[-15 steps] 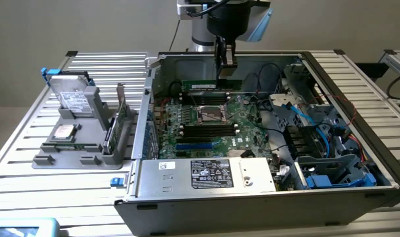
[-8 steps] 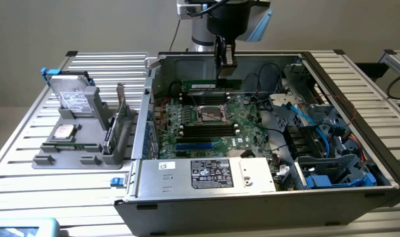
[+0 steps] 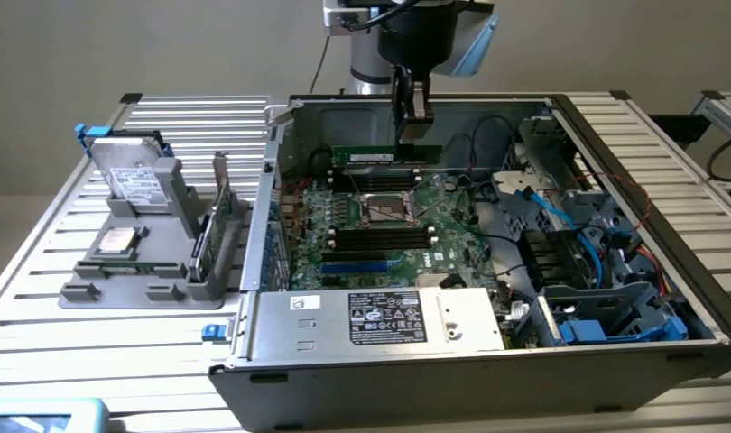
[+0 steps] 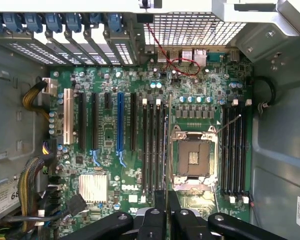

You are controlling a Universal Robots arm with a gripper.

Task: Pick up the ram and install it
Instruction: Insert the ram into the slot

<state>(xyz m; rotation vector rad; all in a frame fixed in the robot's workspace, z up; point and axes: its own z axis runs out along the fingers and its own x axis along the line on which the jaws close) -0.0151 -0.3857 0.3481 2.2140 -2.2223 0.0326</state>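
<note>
Exterior view: claw (image 3: pixel 411 124) closed on top edge of ram (image 3: pixel 386 155). Ram level, long edge down, inside open computer case (image 3: pixel 654 189), over far part of motherboard (image 3: pixel 378 225). Case sits on counter (image 3: pixel 88 347). Grey holder (image 3: pixel 124 293) with hard drive (image 3: pixel 134 176) beside case, on exterior view's left.

Wrist view: ram (image 4: pixel 168 150) seen edge-on, pinched in claw (image 4: pixel 168 222), lying between memory slots (image 4: pixel 154 150) and CPU socket (image 4: pixel 195 157). Contact with slot: cannot tell.

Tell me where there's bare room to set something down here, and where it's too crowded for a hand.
Bare slats lie on the table in front of the gray holder, and on the exterior view's right beyond the computer case. Inside the case it is crowded: cables and the gripper holding the ram over the motherboard.
</note>
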